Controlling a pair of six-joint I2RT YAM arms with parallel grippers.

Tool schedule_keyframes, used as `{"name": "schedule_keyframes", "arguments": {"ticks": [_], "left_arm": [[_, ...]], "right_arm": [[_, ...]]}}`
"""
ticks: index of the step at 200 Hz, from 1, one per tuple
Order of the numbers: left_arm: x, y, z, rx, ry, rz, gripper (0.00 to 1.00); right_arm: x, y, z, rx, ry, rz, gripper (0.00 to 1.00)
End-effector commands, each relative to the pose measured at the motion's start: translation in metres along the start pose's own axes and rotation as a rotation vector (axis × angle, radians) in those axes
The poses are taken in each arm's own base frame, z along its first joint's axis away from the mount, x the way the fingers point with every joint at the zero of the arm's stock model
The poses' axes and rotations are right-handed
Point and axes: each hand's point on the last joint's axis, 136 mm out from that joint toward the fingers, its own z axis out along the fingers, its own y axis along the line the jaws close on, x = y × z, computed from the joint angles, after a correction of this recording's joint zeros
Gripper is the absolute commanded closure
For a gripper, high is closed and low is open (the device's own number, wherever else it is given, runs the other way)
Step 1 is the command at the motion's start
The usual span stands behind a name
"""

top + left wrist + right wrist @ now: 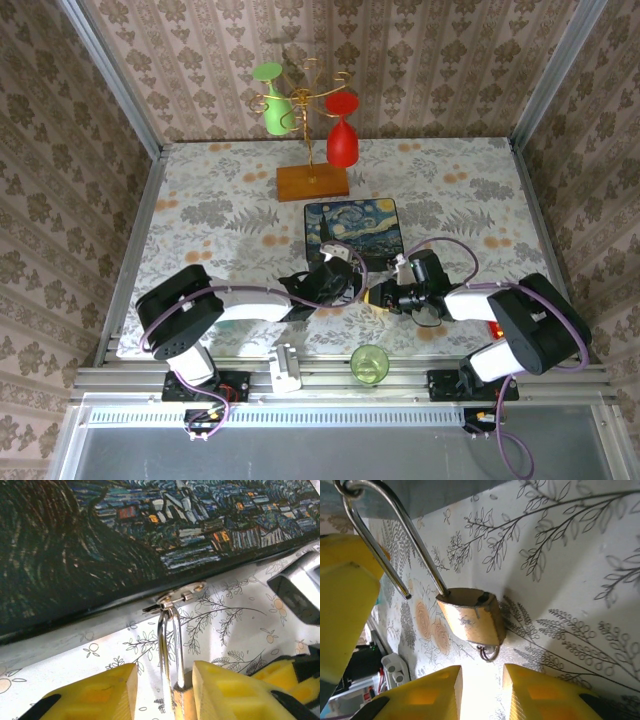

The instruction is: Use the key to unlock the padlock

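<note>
Right gripper (482,672): jaws narrowly apart, holding nothing. Just past the gap, at 12 o'clock, a key ring (489,655) pokes from under the padlock (470,615). Left gripper (162,672): jaws also parted, loosely flanking the padlock's top, with the body against the 3 o'clock finger and daylight at 9 o'clock. The shackle (420,550) looks sprung (one leg hangs free of the body), yet it is threaded through the hasp (182,592) on the box's (100,540) 6 o'clock edge. Unlocking seems all but done. To finish cleanly, draw the right gripper straight back toward 6 o'clock, clear of the ring. The left should steady the body without twisting the shackle against the hasp.
</note>
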Motion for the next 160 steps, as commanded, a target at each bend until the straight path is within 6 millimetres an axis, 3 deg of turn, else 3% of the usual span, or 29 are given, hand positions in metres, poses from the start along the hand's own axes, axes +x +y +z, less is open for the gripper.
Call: {"name": "schedule_keyframes", "arguments": {"ticks": [1, 30, 53, 83, 114, 160], "left_arm": [[0.0, 0.005, 0.003, -0.038, 0.007, 0.054, 0.67], [0.004, 0.006, 0.001, -0.044, 0.014, 0.053, 0.72], [0.002, 0.01, -0.003, -0.051, -0.005, 0.037, 0.73], [-0.017, 0.0, -0.023, -0.008, -0.055, 0.031, 0.72], [-0.029, 0.003, -0.046, -0.008, -0.103, 0.032, 0.72], [-0.01, 0.024, -0.053, -0.03, -0.097, -0.013, 0.76]], "right_arm": [[0.003, -0.037, -0.003, 0.169, -0.024, 0.038, 0.7], [-0.005, -0.03, -0.006, 0.151, -0.064, 0.012, 0.66], [-0.018, -0.021, -0.02, 0.181, -0.147, -0.054, 0.6], [-0.037, -0.006, -0.036, 0.316, -0.221, -0.216, 0.57], [-0.048, 0.011, -0.025, 0.291, -0.178, -0.307, 0.56], [-0.054, 0.022, -0.006, 0.341, -0.176, -0.384, 0.61]]}}
